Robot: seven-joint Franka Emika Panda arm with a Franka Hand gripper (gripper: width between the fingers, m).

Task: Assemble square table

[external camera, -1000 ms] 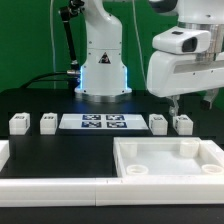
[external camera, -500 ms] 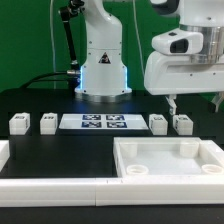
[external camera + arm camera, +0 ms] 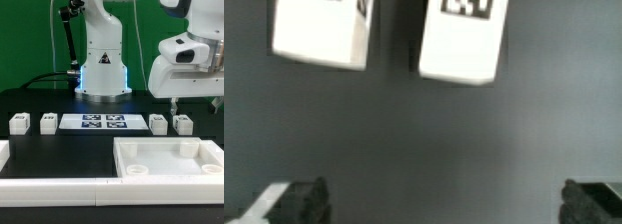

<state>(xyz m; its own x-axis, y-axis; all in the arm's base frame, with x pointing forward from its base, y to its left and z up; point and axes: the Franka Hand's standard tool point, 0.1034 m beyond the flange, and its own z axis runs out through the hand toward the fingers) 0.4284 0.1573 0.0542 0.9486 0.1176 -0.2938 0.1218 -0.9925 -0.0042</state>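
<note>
- Currently the gripper (image 3: 196,103) is hovering above the table, its fingers (image 3: 295,203) spread wide and carrying nothing. The wrist view is showing only bare dark surface between them.
- In the exterior view it is hanging at roughly two o'clock from two legs, the inner leg (image 3: 158,123) and the outer leg (image 3: 182,123). They are standing just beside each other, at three o'clock from the marker board (image 3: 100,121).
- The square table top (image 3: 165,146) is lying rim-up at about six o'clock from that pair. The third leg (image 3: 47,122) and fourth leg (image 3: 18,123) are waiting at nine o'clock from the marker board.
- Likely trouble:
  - The pair is sitting so close together that a finger dropping into the narrow gap could be nudging or toppling the neighbour.
  - The wide spread could not be straddling both legs at once.
  - In the wrist view the legs are lying ahead of the fingertips, not between them. A straight descent from here would probably be closing on empty table.
- Room to move:
  - A strip of open table is running between the row of legs and the top's raised rim, so a low sweep toward six o'clock is risking that rim.
  - The robot base (image 3: 103,62) is standing at about ten o'clock from the pair, well apart.
  - The fence bar (image 3: 50,186) is bordering the near edge.
  - Space toward three o'clock is running out of frame, so it cannot be judged.
</note>
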